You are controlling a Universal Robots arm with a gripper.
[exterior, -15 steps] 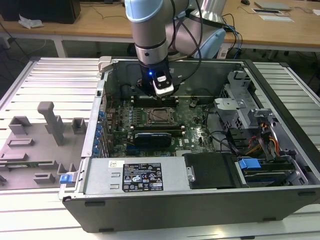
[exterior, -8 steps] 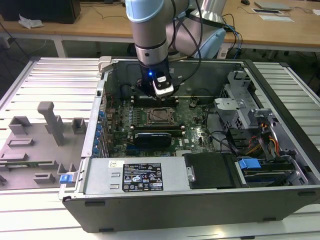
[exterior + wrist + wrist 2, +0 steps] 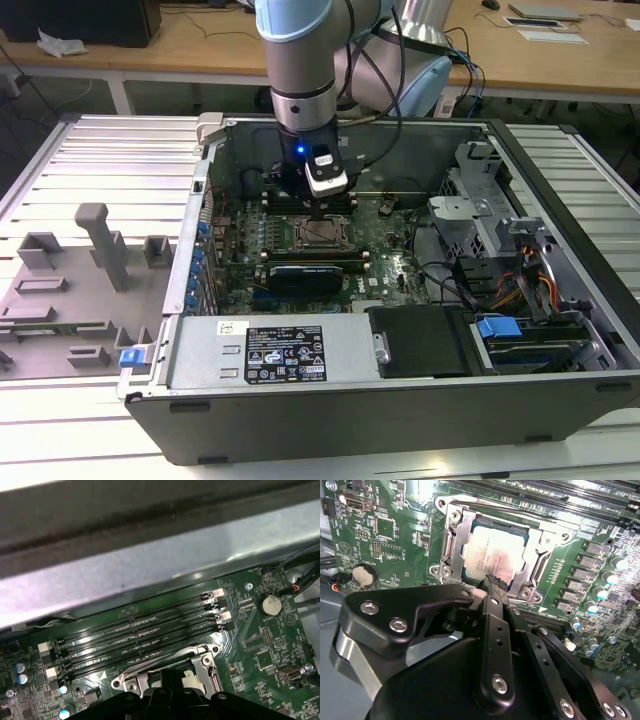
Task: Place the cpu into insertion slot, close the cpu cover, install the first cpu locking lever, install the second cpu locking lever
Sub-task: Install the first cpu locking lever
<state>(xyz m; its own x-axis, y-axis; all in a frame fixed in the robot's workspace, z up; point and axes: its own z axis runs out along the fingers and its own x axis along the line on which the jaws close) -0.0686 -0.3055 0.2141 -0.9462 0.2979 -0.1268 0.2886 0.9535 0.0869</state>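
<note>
I'm hovering my gripper (image 3: 492, 582), fingers pinched together and empty, just over the cpu (image 3: 495, 555), which is sitting in the insertion slot (image 3: 451, 545) with the cpu cover (image 3: 547, 542) down. Locking-lever step, I judge; needs a precise hook-and-press.

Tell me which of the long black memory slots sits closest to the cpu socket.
The memory slot bordering the insertion slot rim in the first wrist view; the other three lie farther toward the case wall.
</note>
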